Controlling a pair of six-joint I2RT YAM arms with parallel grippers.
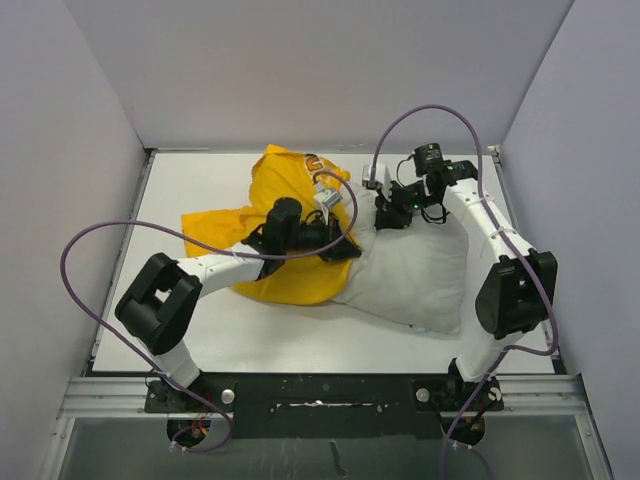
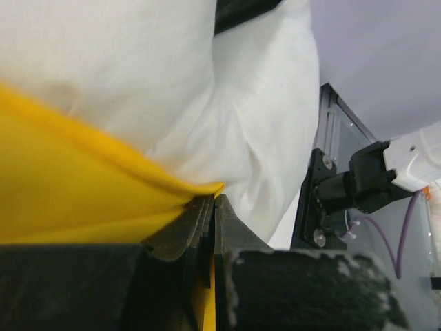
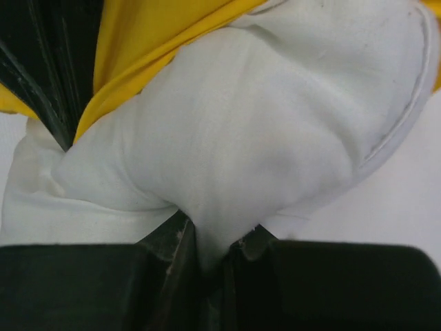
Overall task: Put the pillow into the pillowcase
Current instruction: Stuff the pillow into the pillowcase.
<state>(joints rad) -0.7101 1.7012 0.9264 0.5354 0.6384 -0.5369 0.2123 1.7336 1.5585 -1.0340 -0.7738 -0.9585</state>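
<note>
One white pillow [image 1: 415, 275] lying wrinkled on the right half of the table [image 1: 290, 335], most of it outside the yellow pillowcase [image 1: 250, 225], only its left end meeting the yellow edge. Pillowcase bunched to the left and toward the back, touching the pillow. Left gripper [image 2: 210, 203] pressed together on a fold of the pillowcase's edge, right against the pillow's white cloth. Right gripper [image 3: 210, 238] pinched tight on a tuck of the pillow near its far left corner, yellow cloth just beyond. Purple cables [image 1: 100, 235] looping over both sides of the table. Pale walls [image 1: 330, 70] on three sides.
</note>
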